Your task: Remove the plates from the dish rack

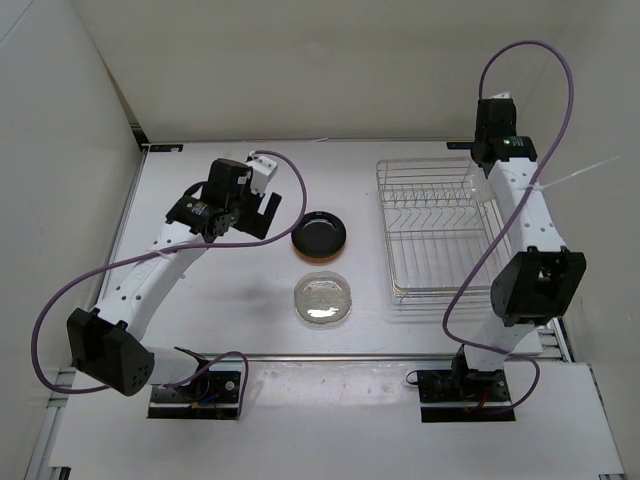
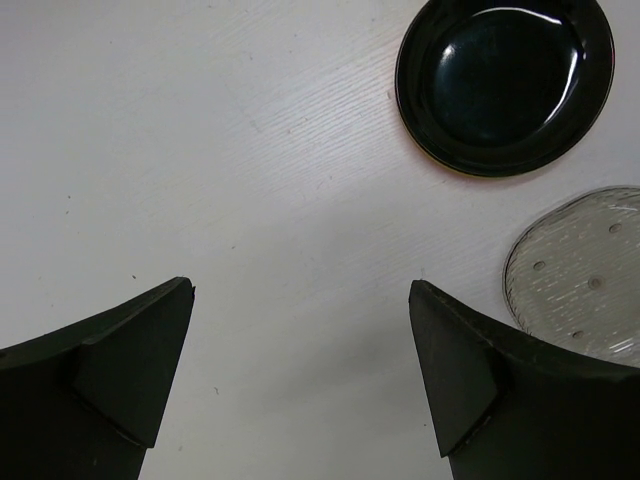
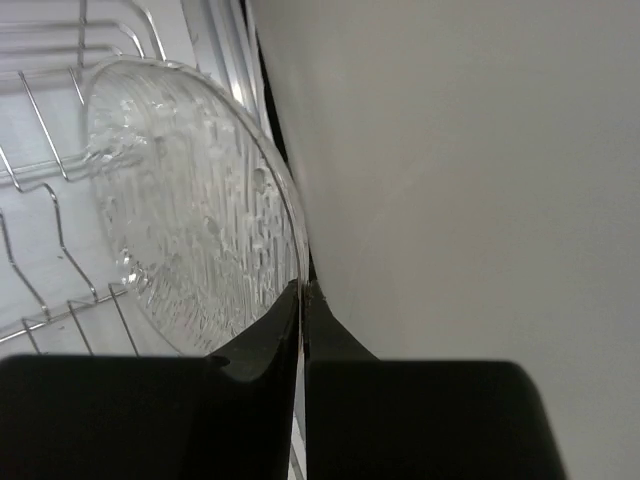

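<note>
The silver wire dish rack (image 1: pixel 430 262) stands on the right of the white table. My right gripper (image 1: pixel 482 168) is shut on the rim of a clear ribbed plate (image 1: pixel 477 187), held on edge above the rack's far right corner. In the right wrist view the fingertips (image 3: pixel 302 288) pinch that plate (image 3: pixel 190 210) over the rack wires (image 3: pixel 40 205). A glossy black plate (image 1: pixel 320 234) lies left of the rack with a thin orange edge under it. Another clear plate (image 1: pixel 323 300) lies in front of it. My left gripper (image 1: pixel 256 214) is open and empty, left of the black plate (image 2: pixel 505 80). No green plate shows.
The enclosure's right wall (image 3: pixel 480 150) is close beside the right gripper. White walls close in the back and left of the table. Purple cables loop from both arms. The second clear plate (image 2: pixel 585 275) lies just right of my left gripper's right finger (image 2: pixel 470 370).
</note>
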Robot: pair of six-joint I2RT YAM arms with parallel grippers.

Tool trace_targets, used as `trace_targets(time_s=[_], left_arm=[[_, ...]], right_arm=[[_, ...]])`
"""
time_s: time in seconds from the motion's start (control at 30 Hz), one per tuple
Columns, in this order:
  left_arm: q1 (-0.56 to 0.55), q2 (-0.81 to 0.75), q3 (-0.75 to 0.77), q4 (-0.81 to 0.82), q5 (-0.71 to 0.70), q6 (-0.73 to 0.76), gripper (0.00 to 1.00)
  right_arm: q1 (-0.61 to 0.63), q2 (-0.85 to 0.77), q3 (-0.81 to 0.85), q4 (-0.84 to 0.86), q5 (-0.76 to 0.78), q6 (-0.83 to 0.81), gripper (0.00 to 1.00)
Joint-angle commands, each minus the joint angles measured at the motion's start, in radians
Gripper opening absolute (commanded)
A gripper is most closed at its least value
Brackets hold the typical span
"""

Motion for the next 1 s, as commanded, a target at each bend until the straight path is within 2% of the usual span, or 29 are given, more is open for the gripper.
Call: trace_targets(time_s=[0.0,0.13,0.2,0.3,0.37,0.4,0.43,0.47,0.53,0.73,0.83,0.97], left_arm=[[0.005,-0.023,0.037,0.044,-0.034,-0.032,1.00],[0.014,0.001,0.088,0.053,0.032,-0.032,1.00],[0.014,0.011,0.126,0.074,0.087,-0.045,1.00],[0.014,0.035,0.181,0.116,0.258,-0.100,1.00],[0.014,0.061,0.217,0.143,0.429,-0.142,1.00],[0.014,0.110,0.274,0.143,0.487,-0.203,1.00],[0.014,0.133,0.296,0.157,0.589,-0.235,1.00],[0.014,0.153,0.313,0.176,0.643,-0.266,1.00],[0.014,0.233,0.399,0.202,0.770,-0.344,1.00],[-0.038,0.420,0.582,0.226,0.862,-0.423,1.00],[-0.060,0.466,0.614,0.236,0.871,-0.433,0.98],[-0.081,0.501,0.640,0.236,0.880,-0.433,0.98]], right_arm=[[0.045,-0.121,0.066,0.020,0.058,-0.014,0.00],[0.088,-0.215,0.044,0.020,0.020,-0.023,0.00],[0.088,-0.247,0.033,-0.015,-0.053,0.007,0.00],[0.088,-0.345,-0.024,-0.055,-0.404,0.066,0.00],[0.079,-0.390,-0.116,-0.046,-0.605,0.098,0.00],[0.079,-0.434,-0.153,-0.031,-0.750,0.116,0.00],[0.079,-0.457,-0.191,-0.011,-0.808,0.141,0.00],[0.079,-0.479,-0.270,0.011,-0.856,0.191,0.00],[0.079,-0.528,-0.328,0.061,-0.929,0.245,0.00],[-0.001,-0.559,-0.374,0.086,-1.227,0.379,0.00],[-0.030,-0.571,-0.383,0.114,-1.310,0.425,0.00],[-0.040,-0.562,-0.372,0.126,-1.332,0.435,0.00]])
